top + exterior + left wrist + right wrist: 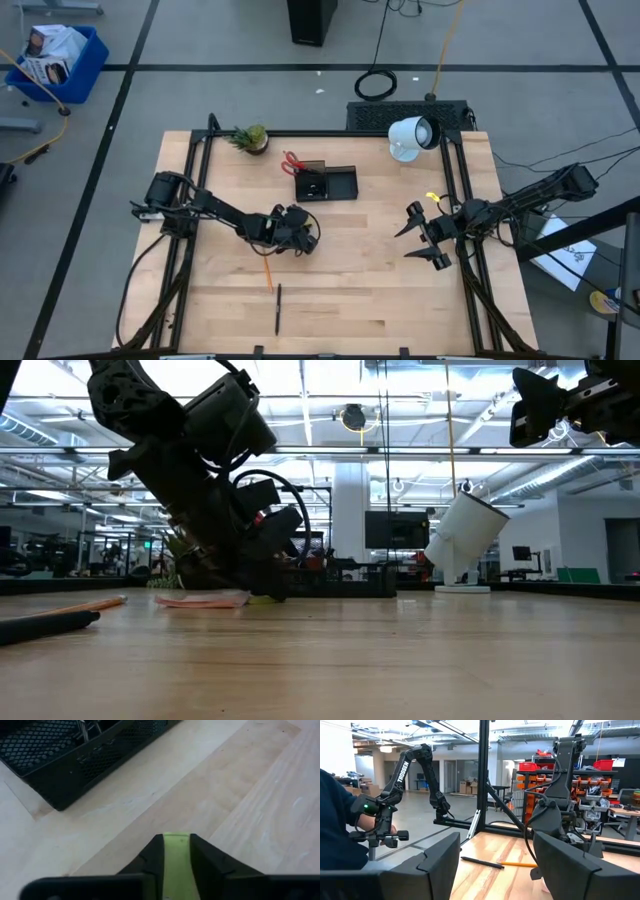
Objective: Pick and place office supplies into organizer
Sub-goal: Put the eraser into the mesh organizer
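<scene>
My left gripper [303, 237] is low over the table's middle, near side of the black mesh organizer [326, 183], and shut on a yellow-green piece [176, 857]. A pink sticky-note pad [200, 600] lies flat on the table beside that gripper. Red-handled scissors [292, 161] stand in the organizer's cup. An orange pencil [268, 272] and a black pen [278, 308] lie toward the near edge. A small yellow tag hangs on the right arm's cable. My right gripper [424, 236] hangs open, raised near the right edge, touching nothing. My left gripper pinches the yellow-green piece [176, 849] between its two fingers [152, 854]; the piece fills the gap and reaches the fingertips. The fingers slant down toward the table, pointing at the organizer's side. Whether the piece rests on the table, I cannot tell.
A potted green plant [250, 137] and a white lamp-like device [412, 135] stand along the far edge. Bare wood lies between the organizer [75, 760] and my left gripper. A person's hand on a control handle [380, 827] shows beyond the table.
</scene>
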`<action>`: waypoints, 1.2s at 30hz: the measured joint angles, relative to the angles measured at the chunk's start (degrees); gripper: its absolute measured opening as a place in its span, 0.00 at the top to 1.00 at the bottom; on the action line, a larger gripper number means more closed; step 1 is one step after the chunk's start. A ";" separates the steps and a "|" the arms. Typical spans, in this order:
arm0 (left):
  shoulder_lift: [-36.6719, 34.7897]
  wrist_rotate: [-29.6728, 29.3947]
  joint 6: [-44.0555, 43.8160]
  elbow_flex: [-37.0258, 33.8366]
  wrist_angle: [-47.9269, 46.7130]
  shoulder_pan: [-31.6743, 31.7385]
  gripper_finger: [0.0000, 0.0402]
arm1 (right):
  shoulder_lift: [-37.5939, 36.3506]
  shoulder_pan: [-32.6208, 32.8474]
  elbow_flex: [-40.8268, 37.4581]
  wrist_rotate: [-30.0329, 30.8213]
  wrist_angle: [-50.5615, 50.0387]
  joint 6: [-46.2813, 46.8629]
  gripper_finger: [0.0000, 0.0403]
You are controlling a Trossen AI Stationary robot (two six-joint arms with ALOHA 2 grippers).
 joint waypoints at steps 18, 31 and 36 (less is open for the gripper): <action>-3.48 2.47 7.20 -0.21 8.28 0.00 0.84 | 0.00 0.00 0.00 0.04 -0.54 0.67 0.39; -13.17 4.56 23.58 -0.17 4.55 3.97 0.84 | 0.50 0.00 0.00 3.21 -0.66 1.07 0.39; -14.63 10.56 31.17 -0.17 3.86 9.82 0.84 | 0.56 0.00 0.00 3.21 -0.68 1.07 0.39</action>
